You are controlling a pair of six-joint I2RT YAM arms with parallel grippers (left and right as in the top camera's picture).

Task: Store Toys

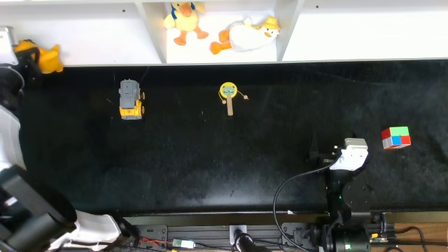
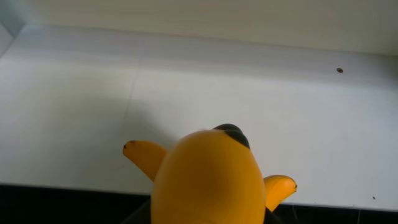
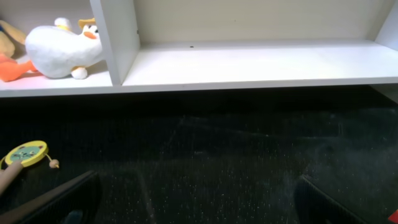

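An orange toy, rounded with two stubby limbs, is at the back left corner of the counter. It is at the front lip of the white shelf that runs along the counter's back edge. The left tool seems to be clamped on it, though the toy itself hides the fingers.

The left wrist view shows the toy close up over the floor of the shelf's left compartment. The top view shows it as a small orange shape beside the dark tool.

The middle compartment holds a yellow duck and a white goose, side by side. On the counter, a yellow and grey toy truck stands near the back edge, left of centre. A rattle drum lies near the middle of that edge, and a colour cube sits by the right edge.

The right tool is toward the front right corner, near the cube. Its wrist view shows its fingers spread wide apart over the counter, with the goose and rattle drum seen side-on.
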